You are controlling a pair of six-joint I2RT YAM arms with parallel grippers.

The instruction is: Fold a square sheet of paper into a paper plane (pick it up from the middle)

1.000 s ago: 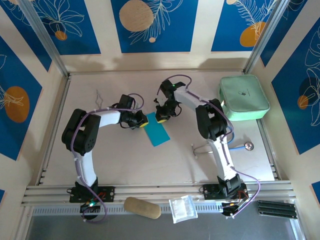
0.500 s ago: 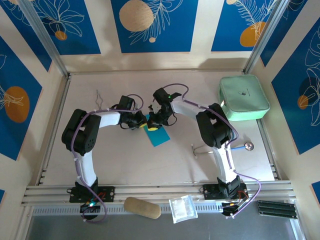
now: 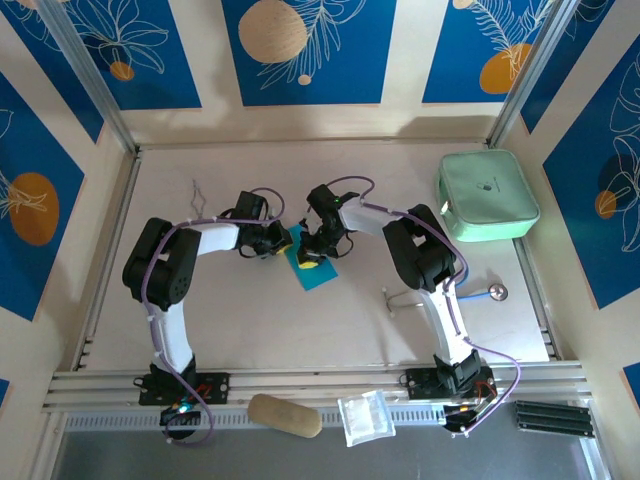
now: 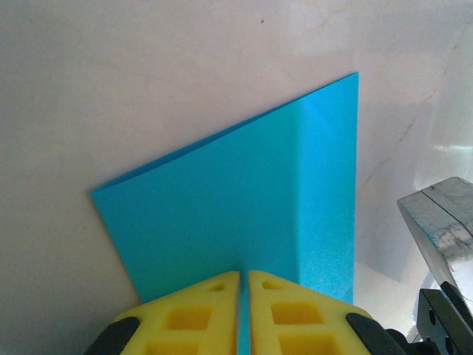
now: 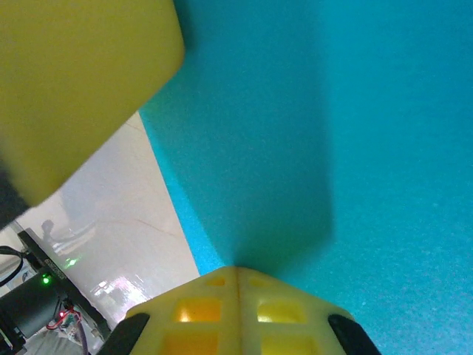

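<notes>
Along the left wall the pale flat table (image 3: 250, 320) lies open, bare except for a thin bent wire (image 3: 196, 190) near the far-left corner.

The left gripper (image 3: 281, 241) reaches in from that side at mid-table. In the left wrist view its yellow foam pads (image 4: 192, 318) are pressed together on the near edge of the thin teal-blue square sheet of paper (image 4: 251, 200), which shows as a hairline between them. The paper is folded into a smaller creased shape. Its straight edges and one sharp far corner stand out cleanly against the table.

From above, the paper sits at the middle of the table between the two grippers, with open surface in front of it toward the near rail.

The right gripper (image 3: 312, 258) comes over the paper from the right. In the right wrist view its yellow fingertips (image 5: 199, 310) are closed together, down on the paper close to its left edge. I cannot tell whether they pinch any of it.

Further right, a thin metal tool with a round end (image 3: 495, 292) lies beside the right arm. A mint-green rounded fabric pouch (image 3: 487, 195) fills the far-right corner, well apart from the paper.
</notes>
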